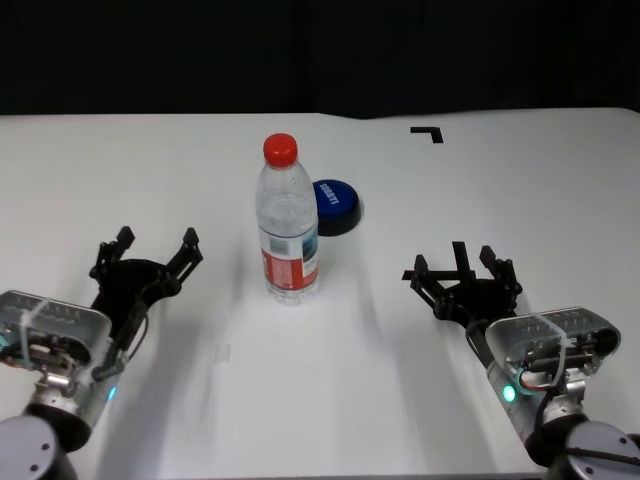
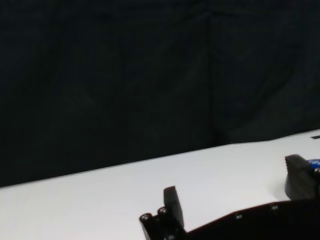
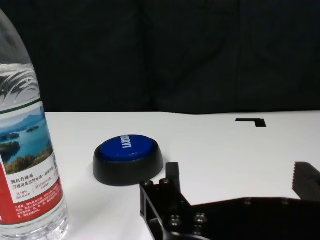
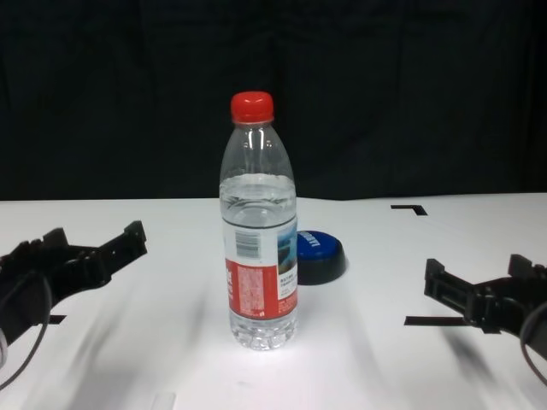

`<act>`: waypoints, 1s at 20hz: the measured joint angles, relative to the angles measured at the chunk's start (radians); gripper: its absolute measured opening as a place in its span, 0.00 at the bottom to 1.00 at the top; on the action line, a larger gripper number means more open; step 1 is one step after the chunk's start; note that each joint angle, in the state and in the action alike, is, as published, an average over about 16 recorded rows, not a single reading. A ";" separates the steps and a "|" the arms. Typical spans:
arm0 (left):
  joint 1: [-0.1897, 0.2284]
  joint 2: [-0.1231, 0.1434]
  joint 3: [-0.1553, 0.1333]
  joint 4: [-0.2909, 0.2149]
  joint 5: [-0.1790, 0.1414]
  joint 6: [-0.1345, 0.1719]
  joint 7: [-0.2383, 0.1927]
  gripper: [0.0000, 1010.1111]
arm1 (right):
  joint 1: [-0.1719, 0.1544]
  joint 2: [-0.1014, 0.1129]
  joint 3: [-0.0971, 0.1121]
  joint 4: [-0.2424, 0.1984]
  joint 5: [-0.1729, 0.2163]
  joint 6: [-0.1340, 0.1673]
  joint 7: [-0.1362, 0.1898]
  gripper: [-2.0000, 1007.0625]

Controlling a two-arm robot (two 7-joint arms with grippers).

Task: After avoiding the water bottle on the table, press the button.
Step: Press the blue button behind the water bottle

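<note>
Because the water bottle (image 1: 288,228) blocks your open left pincer (image 1: 146,256), the button (image 1: 335,206) lies ahead-left of your open right pincer (image 1: 463,272), unobstructed.

- Left gripper (image 1: 147,251): fingers spread wide apart, pointing forward, forearm low at near left.
- Right gripper (image 1: 462,270): fingers apart, pointing forward, forearm low at near right.

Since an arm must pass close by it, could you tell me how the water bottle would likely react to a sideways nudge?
The water bottle stands tall on a narrow base, so it may tip. It looks mostly full, probably heavy enough to resist light brushes. Once down, its round body would likely roll.
</note>
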 joint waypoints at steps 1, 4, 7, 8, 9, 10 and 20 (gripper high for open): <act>0.004 0.001 -0.001 -0.005 0.008 -0.007 -0.001 0.99 | 0.000 0.000 0.000 0.000 0.000 0.000 0.000 1.00; 0.017 0.002 -0.006 -0.022 0.031 -0.025 -0.003 0.99 | 0.000 0.000 0.000 0.000 0.000 0.000 0.000 1.00; 0.035 0.002 -0.012 -0.042 0.052 -0.043 -0.005 0.99 | 0.000 0.000 0.000 0.000 0.000 0.000 0.000 1.00; 0.041 0.002 -0.014 -0.049 0.058 -0.049 -0.006 0.99 | 0.000 0.000 0.000 0.000 0.000 0.000 0.000 1.00; 0.047 0.002 -0.016 -0.056 0.063 -0.054 -0.007 0.99 | 0.000 0.000 0.000 0.000 0.000 0.000 0.000 1.00; 0.054 0.002 -0.018 -0.063 0.068 -0.060 -0.009 0.99 | 0.000 0.000 0.000 0.000 0.000 0.000 0.000 1.00; 0.115 -0.010 -0.044 -0.120 0.081 -0.092 -0.034 0.99 | 0.000 0.000 0.000 0.000 0.000 0.000 0.000 1.00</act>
